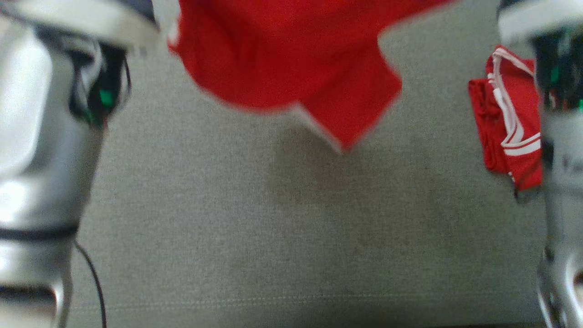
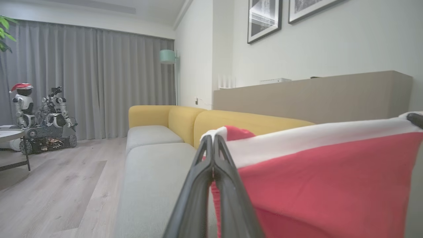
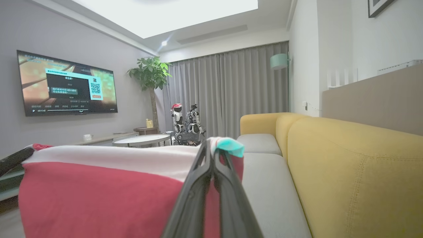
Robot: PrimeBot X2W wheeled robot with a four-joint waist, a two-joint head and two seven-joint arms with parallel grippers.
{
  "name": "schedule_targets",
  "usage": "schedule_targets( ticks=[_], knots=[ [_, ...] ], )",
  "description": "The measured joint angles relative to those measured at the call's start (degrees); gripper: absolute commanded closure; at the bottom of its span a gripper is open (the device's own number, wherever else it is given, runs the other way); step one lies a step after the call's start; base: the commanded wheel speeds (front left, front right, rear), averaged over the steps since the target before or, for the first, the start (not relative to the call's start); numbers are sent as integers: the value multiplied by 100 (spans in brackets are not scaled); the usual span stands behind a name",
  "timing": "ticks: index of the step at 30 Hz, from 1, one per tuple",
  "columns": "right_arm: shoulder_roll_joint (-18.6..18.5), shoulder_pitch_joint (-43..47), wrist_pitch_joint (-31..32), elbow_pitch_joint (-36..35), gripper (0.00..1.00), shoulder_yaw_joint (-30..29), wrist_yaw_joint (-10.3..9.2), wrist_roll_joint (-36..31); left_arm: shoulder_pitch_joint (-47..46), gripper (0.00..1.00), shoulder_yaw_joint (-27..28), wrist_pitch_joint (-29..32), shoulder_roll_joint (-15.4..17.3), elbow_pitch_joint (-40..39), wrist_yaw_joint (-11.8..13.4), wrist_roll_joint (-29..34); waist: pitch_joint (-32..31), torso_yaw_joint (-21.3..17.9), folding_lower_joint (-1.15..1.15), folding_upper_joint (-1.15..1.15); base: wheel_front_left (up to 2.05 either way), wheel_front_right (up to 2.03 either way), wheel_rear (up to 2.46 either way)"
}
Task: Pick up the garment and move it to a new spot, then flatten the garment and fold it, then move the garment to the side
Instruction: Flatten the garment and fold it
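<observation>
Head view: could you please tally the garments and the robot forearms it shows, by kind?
Red garments: 2, the hanging garment and the striped garment lying on the grey cushion.
Pale forearms: 2, the left forearm and the right forearm.
Total: 4.

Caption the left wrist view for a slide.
Left gripper shut on the red garment, stretched over the grey sofa seat.

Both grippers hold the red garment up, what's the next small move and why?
Probably lower the red garment onto the grey seat: it hangs stretched between the left gripper and right gripper, both shut on its white band.
</observation>
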Motion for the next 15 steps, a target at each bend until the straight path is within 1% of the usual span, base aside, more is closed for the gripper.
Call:
schedule_targets(
  ticks=[5,9,10,15],
  knots=[
    [168,-1672,-716,1544,100,208,0,70,-1510,100,30,-442,-312,1535,-192,151,361,22,0,0,0,0,0],
    [381,-2576,-1281,2767,100,365,-1,73,-2205,100,99,-721,-624,2571,-250,166,518,4,0,0,0,0,0],
    [490,-2892,-1440,3452,100,486,0,74,-2393,100,169,-778,-743,3026,-278,191,583,-20,0,0,0,0,0],
    [636,-3131,-1644,4964,100,888,0,189,-2326,100,304,-818,-1038,4006,-399,218,750,-64,0,0,0,0,0]
  ],
)
